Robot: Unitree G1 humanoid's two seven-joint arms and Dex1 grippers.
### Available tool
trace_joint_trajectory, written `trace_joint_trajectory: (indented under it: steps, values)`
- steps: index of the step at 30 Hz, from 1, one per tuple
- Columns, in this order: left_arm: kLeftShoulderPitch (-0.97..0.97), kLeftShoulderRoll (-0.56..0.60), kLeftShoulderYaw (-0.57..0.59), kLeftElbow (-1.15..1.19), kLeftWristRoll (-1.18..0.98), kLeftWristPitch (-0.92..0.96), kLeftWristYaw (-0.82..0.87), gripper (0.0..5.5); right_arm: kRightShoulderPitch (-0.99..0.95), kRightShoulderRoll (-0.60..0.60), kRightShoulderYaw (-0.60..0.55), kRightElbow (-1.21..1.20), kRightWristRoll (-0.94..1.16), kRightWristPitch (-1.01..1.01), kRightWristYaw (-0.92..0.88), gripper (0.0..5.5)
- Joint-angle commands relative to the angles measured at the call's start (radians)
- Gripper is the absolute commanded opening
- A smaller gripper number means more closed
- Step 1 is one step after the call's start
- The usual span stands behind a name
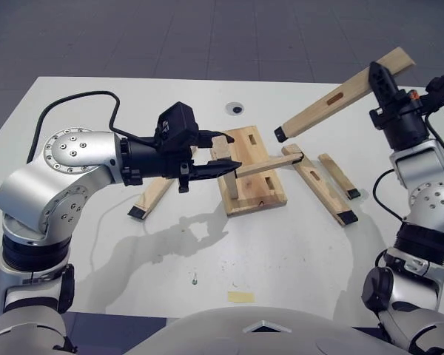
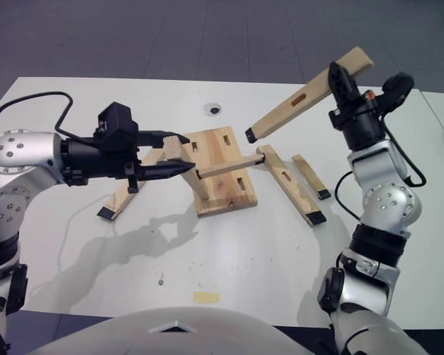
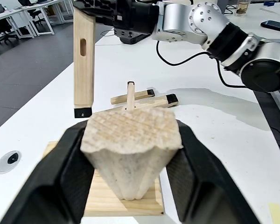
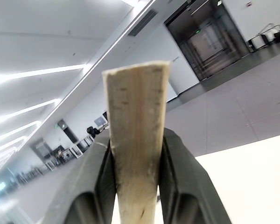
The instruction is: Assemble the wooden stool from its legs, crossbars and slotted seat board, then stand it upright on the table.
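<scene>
Leaving one leg (image 1: 154, 194) lying flat on the bench (image 1: 74, 103) at far left. Clamping the left claw (image 1: 228, 151) shut around the top of a second leg (image 3: 130, 140), holding it upright on the slotted seat board (image 1: 255, 194). Carrying a crossbar (image 1: 266, 165) plugged into that leg's side and sticking out in the air above a third leg (image 1: 322, 188) lying on the bench just right of the board. Risking, with any sideways shove, levering this crossbar out of its joint or tipping the upright leg off the board. Leaving a second, loose crossbar (image 1: 337, 176) flat just beyond that. Pinching the right claw (image 1: 381, 78) closed on the fourth leg (image 1: 333, 100), holding it slanted in the air over the bench's right rear, capped foot pointing down toward the board. Risking a knock into the half-made joint while bringing it down, and probably a pivot in the grip, gripping so far from the low end. Counting up: four legs, two crossbars, one seat board, two claws, both full.
</scene>
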Motion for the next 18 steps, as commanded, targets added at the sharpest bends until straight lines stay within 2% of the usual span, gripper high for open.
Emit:
trace_joint_trajectory:
  steps: [1,8,12,18]
  values:
    - [0.052,-0.066,-0.084,0.001,0.125,-0.039,0.142,2.03,0.050,0.020,0.065,-0.065,-0.100,-0.060,0.029,1.01]
    - [0.122,-0.194,-0.183,-0.013,0.207,-0.046,0.328,2.02,0.097,0.018,0.125,-0.118,-0.255,-0.159,0.066,1.01]
    - [0.124,-0.235,-0.181,-0.009,0.219,-0.033,0.386,2.02,0.120,0.025,0.192,-0.168,-0.313,-0.188,0.101,1.01]
    - [0.112,-0.254,-0.190,-0.017,0.216,-0.021,0.406,2.02,0.128,0.032,0.217,-0.176,-0.346,-0.209,0.122,1.01]
